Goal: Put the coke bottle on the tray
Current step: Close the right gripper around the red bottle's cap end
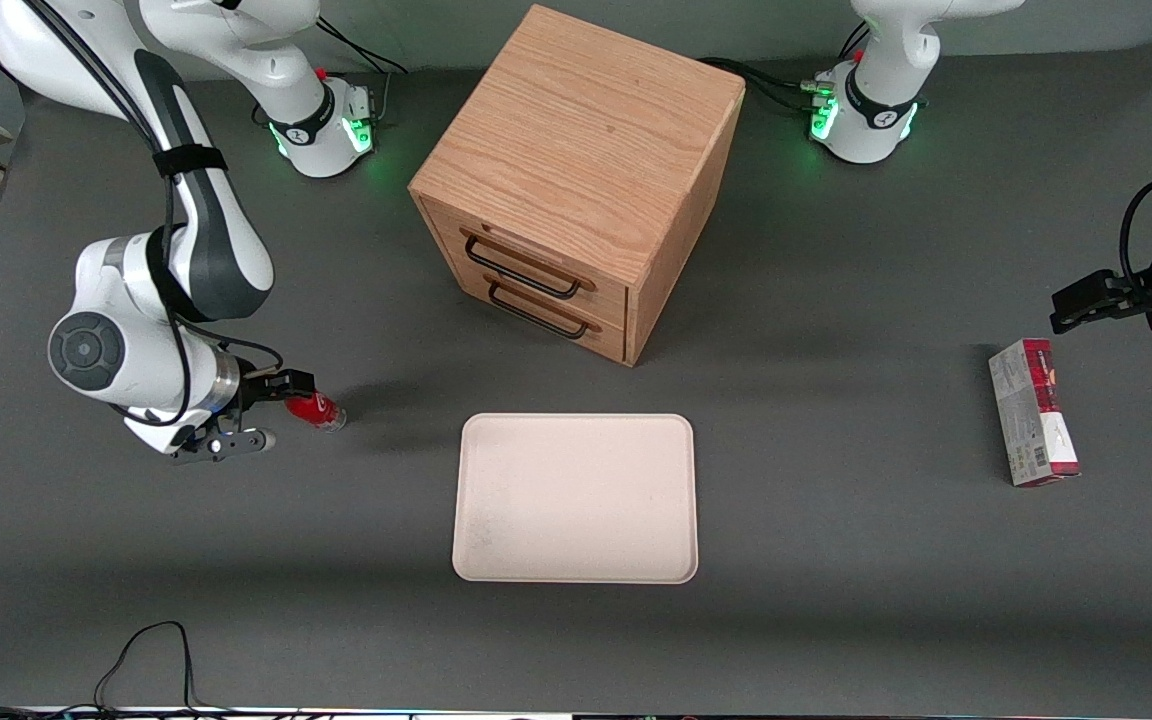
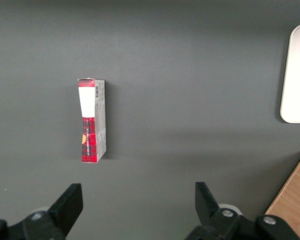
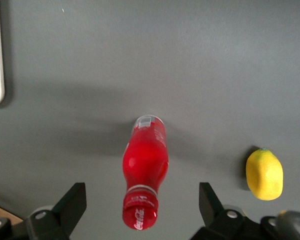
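A: Layout, big to small: wooden cabinet [image 1: 576, 180] mid-table, cream tray [image 1: 575, 498] nearer the front camera than the cabinet, nothing on it.

B: Coke bottle [image 3: 144, 172]?

A: Standing on the mat toward the working arm's end, well apart from the tray, lemon-like lump [image 3: 264, 174] near it.

B: Gripper [image 3: 142, 212]?

A: Above the bottle, fingers spread wide with the cap between them, nothing held.

B: Advice, my judgement: descend straight, centre on the neck and close gently; the bottle is narrow and could tip.
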